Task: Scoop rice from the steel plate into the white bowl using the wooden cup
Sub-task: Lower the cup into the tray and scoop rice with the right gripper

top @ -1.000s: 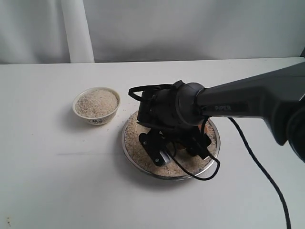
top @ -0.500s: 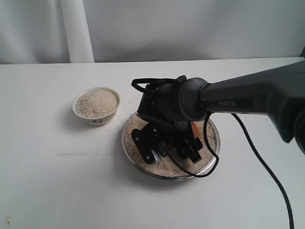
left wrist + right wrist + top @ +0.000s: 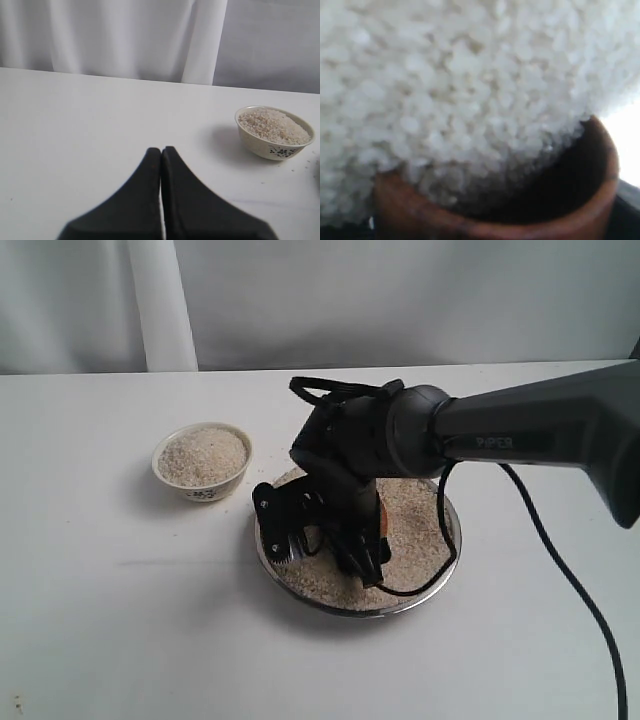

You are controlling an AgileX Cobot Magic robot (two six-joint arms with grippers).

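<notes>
The steel plate point(image 3: 453, 545) lies mid-table with rice point(image 3: 415, 520) spread across it. My right gripper point(image 3: 322, 535) reaches down into the plate from the right and is shut on the wooden cup point(image 3: 383, 521), of which only an orange-brown sliver shows behind the fingers. In the right wrist view the cup's reddish rim point(image 3: 600, 200) lies on its side, with rice point(image 3: 460, 85) pressed into its dark mouth. The white bowl point(image 3: 202, 487), heaped with rice point(image 3: 203, 455), stands left of the plate. My left gripper point(image 3: 161, 150) is shut and holds nothing, over bare table with the bowl point(image 3: 275, 145) ahead of it.
A black cable point(image 3: 420, 585) loops from the right wrist over the plate's front rim, and another point(image 3: 560, 580) trails across the table to the right. A white curtain point(image 3: 160, 300) hangs behind the table. A few loose grains point(image 3: 292, 170) lie near the bowl.
My right gripper has swung left across the plate and rotated, carrying the cup through the rice. The bowl and the plate have stayed where they were.
</notes>
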